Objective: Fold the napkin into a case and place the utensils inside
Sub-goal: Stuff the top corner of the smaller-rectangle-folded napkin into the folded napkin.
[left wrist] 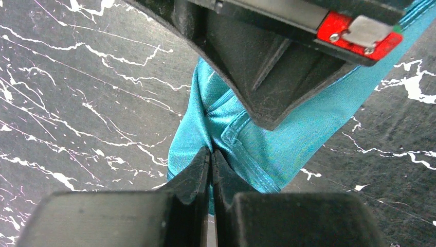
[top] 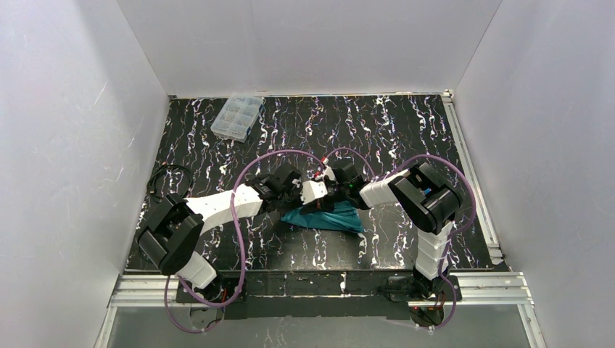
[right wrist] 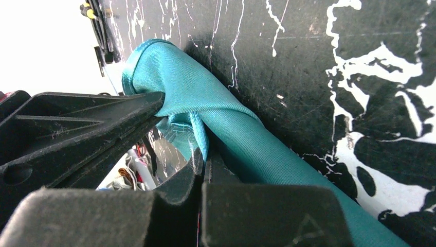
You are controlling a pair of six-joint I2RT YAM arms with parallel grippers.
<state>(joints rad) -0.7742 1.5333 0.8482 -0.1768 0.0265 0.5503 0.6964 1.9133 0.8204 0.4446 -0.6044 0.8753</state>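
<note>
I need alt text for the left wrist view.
The left gripper is shut on a fold of the teal napkin near its hem. The right gripper meets the same cloth from above, over a black table with white veins.

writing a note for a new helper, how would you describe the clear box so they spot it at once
On the black white-veined table, look to the far left corner by the back wall. The clear plastic compartment box sits there alone; unlike the teal napkin mid-table, it is rigid, see-through and split into small cells.
</note>
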